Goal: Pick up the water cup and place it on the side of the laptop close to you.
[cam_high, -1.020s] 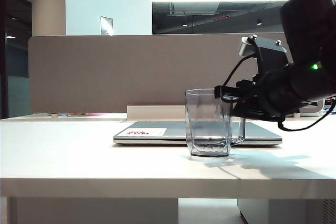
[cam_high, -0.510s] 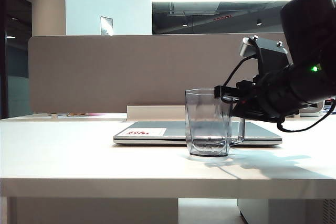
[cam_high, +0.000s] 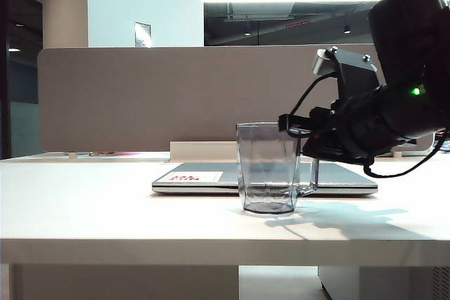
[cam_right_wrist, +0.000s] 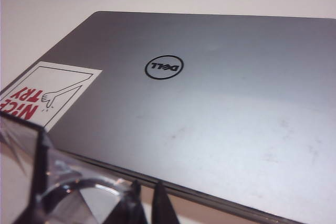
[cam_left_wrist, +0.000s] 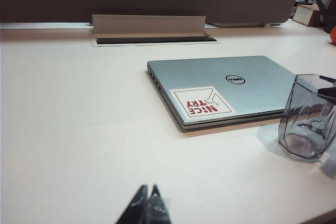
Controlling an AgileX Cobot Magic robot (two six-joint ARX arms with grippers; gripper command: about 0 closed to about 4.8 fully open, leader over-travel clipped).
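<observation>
The water cup [cam_high: 267, 170], clear and blue-grey, stands upright on the table just in front of the closed silver laptop [cam_high: 211, 177], handle pointing right. My right gripper [cam_high: 294, 126] is at the cup's rim on the handle side. In the right wrist view its fingertips [cam_right_wrist: 146, 192] stand a narrow slit apart beside the cup's rim [cam_right_wrist: 52, 182], over the laptop's front edge [cam_right_wrist: 210, 93]. The left wrist view shows the cup [cam_left_wrist: 310, 119] beside the laptop [cam_left_wrist: 226, 85]. My left gripper [cam_left_wrist: 148, 190] is shut with nothing in it, well back from both.
A grey divider panel [cam_high: 176, 96] runs along the back of the table, with a cable tray [cam_left_wrist: 147, 27] in front of it. A white-and-red sticker [cam_left_wrist: 202, 102] marks the laptop's near corner. The table's front edge [cam_high: 140, 244] lies close to the cup.
The right gripper and the cup have slid a little to the left together along the laptop's front edge. The left arm has kept still.
</observation>
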